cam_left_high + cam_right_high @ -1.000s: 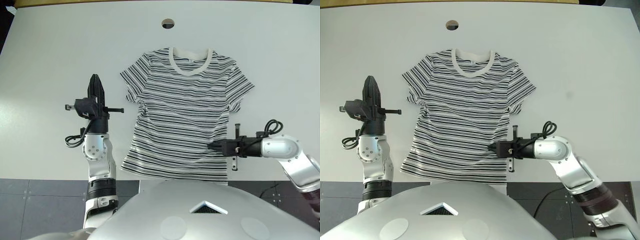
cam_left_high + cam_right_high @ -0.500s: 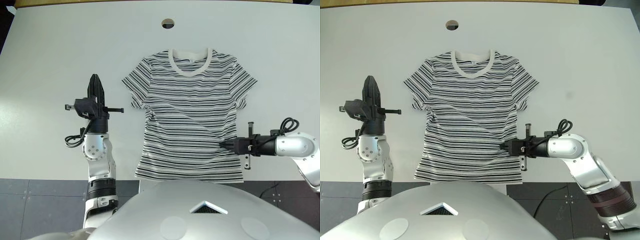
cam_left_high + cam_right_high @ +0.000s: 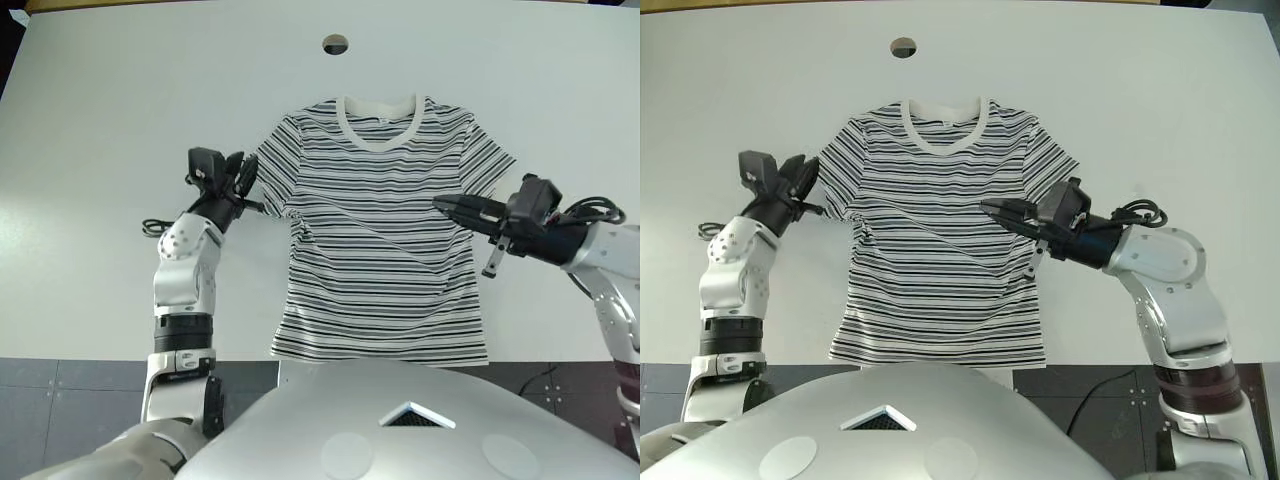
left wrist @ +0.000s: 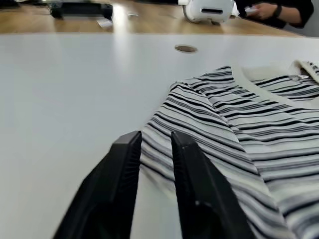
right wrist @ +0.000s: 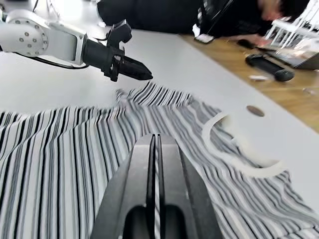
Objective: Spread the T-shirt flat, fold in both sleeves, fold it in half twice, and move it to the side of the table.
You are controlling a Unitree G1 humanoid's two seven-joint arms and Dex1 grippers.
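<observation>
— White counter (image 3: 120,100), reading left to right. Left claw (image 3: 243,172)?
— Fingers slightly apart, tips at the hem of the sleeve on the robot's left, low over the counter.
— T-shirt (image 3: 380,250)?
— Striped, front up, spread mid-counter with light creases; collar toward the far edge, hem by the near edge.
— Right claw (image 3: 447,203)?
— Fingers pressed together, above the shirt's right side, just below that sleeve.

Soft cloth T-shirt (image 3: 380,250), smooth matt table (image 3: 100,120), matt black plastic left end effector (image 4: 155,137), right end effector (image 5: 155,137) alike
</observation>
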